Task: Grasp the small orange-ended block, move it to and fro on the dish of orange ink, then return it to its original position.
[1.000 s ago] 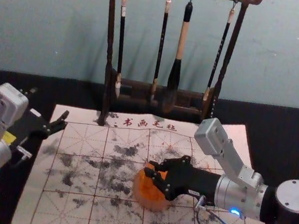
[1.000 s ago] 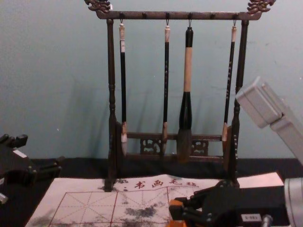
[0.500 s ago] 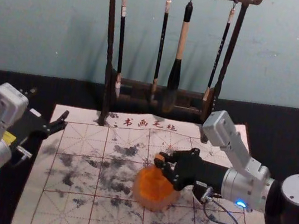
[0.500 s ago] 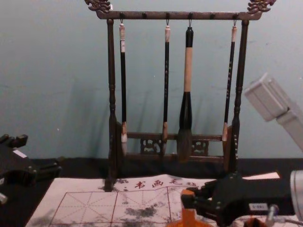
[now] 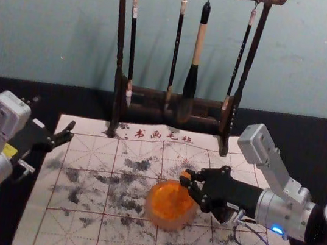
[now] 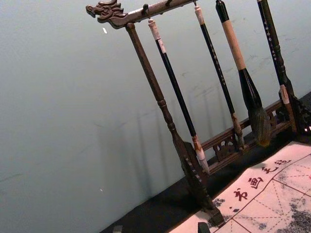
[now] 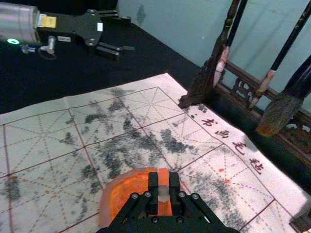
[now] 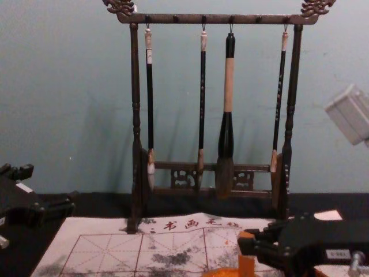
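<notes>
The right gripper (image 7: 164,188) is pinching the small orange-ended block (image 7: 164,175) upright by the far right edge of the dish (image 5: 160,225) of orange ink (image 5: 170,202). The grasp is done and the inking is probably nearing its end, contact being unclear, leaving the return, while the left gripper (image 5: 54,113) is idling open at the mat's (image 5: 81,239) far left.

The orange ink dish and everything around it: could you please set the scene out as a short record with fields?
right gripper: shut on the block, near the dish's right edge
block: orange, held roughly upright
dish: on the mat, orange ink inside
block touching ink: cannot tell
left gripper: parked left of the mat, open
mat: gridded, dark smudges
stand: behind, four brushes hanging
</notes>
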Robot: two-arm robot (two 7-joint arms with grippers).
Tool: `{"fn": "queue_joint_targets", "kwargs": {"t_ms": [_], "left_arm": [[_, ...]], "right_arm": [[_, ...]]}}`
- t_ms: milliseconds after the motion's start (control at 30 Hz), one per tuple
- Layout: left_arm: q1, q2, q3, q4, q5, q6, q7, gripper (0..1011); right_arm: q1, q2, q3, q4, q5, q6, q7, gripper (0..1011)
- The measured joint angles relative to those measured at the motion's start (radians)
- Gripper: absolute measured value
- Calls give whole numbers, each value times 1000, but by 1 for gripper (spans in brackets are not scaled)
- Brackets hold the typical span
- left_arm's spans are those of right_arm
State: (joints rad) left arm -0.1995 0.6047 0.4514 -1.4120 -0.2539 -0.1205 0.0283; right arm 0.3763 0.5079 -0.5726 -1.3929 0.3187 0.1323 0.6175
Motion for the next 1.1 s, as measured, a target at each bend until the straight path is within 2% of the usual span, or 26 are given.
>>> {"fn": "queue_joint_targets", "kwargs": {"t_ms": [233, 467, 767, 1100], "left_arm": [[0, 0, 0, 0, 0, 0, 0, 1001], [0, 0, 0, 0, 0, 0, 0, 1001], [0, 0, 0, 0, 0, 0, 0, 1001], [0, 0, 0, 0, 0, 0, 0, 1001]], "right_arm": [[-32, 26, 3, -47, 17, 5, 10, 92], [-41, 33, -7, -67, 28, 5, 24, 92], [-26, 17, -30, -58, 29, 6, 30, 92], [10, -14, -50, -15, 21, 11, 29, 92]]}}
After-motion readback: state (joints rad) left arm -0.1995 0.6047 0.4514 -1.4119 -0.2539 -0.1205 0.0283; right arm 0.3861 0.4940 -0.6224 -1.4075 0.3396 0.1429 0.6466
